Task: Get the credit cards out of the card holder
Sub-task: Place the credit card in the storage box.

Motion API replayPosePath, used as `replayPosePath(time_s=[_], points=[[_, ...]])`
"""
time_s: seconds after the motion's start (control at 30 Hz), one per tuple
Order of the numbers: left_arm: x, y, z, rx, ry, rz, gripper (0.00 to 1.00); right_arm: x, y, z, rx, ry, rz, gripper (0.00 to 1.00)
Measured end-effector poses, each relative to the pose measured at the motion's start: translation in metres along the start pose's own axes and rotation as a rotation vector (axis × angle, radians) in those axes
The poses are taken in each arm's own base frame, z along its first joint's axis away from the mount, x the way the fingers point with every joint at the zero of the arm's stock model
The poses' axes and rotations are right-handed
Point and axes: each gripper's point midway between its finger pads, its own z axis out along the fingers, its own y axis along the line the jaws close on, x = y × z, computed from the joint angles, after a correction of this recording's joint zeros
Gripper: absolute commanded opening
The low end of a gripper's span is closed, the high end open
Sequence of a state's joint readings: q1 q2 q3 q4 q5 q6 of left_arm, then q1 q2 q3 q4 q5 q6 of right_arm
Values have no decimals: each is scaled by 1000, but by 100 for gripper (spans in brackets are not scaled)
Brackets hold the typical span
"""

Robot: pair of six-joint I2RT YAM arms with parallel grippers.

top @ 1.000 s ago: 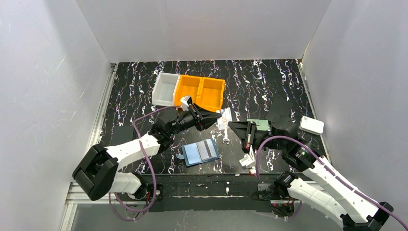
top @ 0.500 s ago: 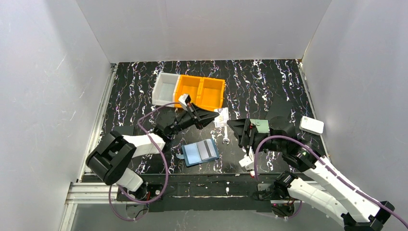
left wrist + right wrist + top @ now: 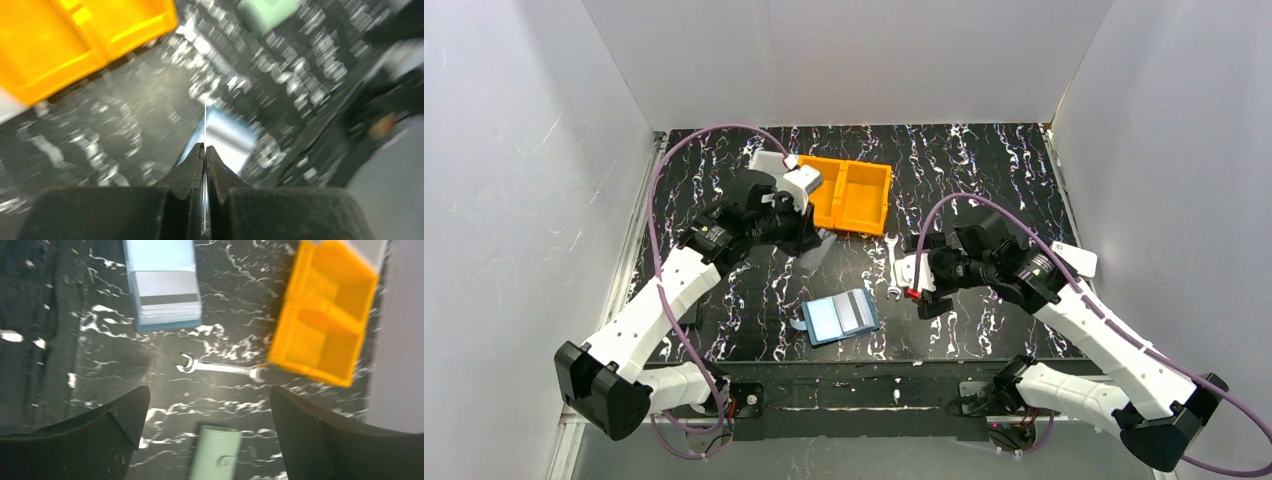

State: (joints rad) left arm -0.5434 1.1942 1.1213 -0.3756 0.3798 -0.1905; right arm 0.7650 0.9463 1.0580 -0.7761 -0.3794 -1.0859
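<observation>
The blue card holder (image 3: 829,320) lies open on the table near the front edge, and it also shows in the right wrist view (image 3: 159,255). A pale credit card (image 3: 857,311) with a dark stripe rests on its right half (image 3: 167,297). My left gripper (image 3: 807,240) hovers in front of the orange bin, shut on another credit card (image 3: 817,252). That card shows edge-on as a thin white line (image 3: 205,112) sticking out of the shut jaws (image 3: 205,147). My right gripper (image 3: 921,278) hangs open and empty right of the holder (image 3: 210,400).
An orange two-compartment bin (image 3: 852,195) stands at the back, with a white bin (image 3: 764,160) partly hidden behind my left arm. A small wrench (image 3: 892,270) lies between the grippers. A grey-green snap wallet (image 3: 215,452) lies under my right gripper. A white box (image 3: 1084,262) sits at the right.
The right gripper has turned to point down. The left gripper closed on the card and carried it up and left, towards the bins.
</observation>
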Motion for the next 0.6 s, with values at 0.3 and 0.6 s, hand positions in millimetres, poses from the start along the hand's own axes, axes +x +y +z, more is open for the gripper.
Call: replayPosePath(time_s=[0.3, 0.6], points=[[53, 63, -46, -123, 391, 666, 0, 17, 5, 0, -16, -45, 505, 98], [10, 136, -13, -164, 538, 971, 0, 31, 12, 44, -298, -125, 860, 98]])
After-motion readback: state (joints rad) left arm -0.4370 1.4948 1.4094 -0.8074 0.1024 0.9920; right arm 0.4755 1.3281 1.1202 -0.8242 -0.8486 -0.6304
